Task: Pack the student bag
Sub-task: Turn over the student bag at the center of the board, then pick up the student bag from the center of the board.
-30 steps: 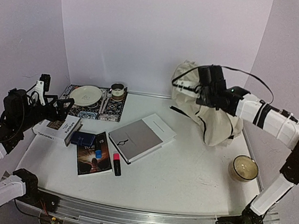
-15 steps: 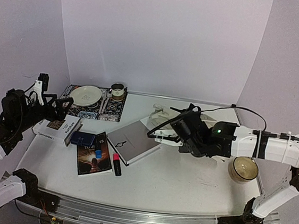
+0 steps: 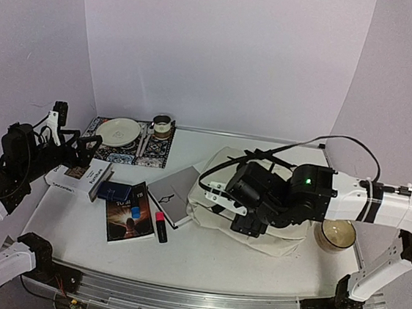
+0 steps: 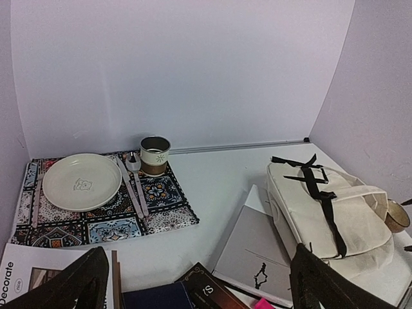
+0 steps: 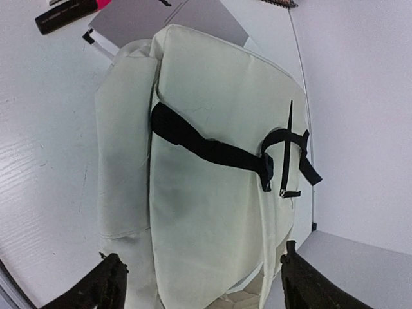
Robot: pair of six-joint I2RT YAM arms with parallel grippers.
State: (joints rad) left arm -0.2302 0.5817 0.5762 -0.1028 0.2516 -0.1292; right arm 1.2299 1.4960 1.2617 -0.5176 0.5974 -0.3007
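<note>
The student bag (image 3: 279, 243) lies flat on the table right of centre, cream fabric with black straps; its left edge overlaps a grey book (image 3: 176, 192). It also shows in the left wrist view (image 4: 360, 219) and fills the right wrist view (image 5: 212, 212). My right gripper (image 3: 231, 210) hovers just over the bag's left part, jaws wide open with nothing pinched between them (image 5: 203, 283). My left gripper (image 3: 82, 150) stands open at the far left above a white book (image 3: 78, 178), holding nothing (image 4: 196, 290).
A dark book (image 3: 129, 216), a pink highlighter (image 3: 160, 226) and a blue case (image 3: 117, 191) lie left of centre. A patterned placemat (image 3: 160, 153) with a plate (image 3: 118, 130) and a cup (image 3: 162, 125) sits at the back left. A bowl (image 3: 336, 233) stands right of the bag.
My right arm swung the bag down from the back right to the table's middle, laid it flat and opened its jaws, letting go. The left arm has not moved.
</note>
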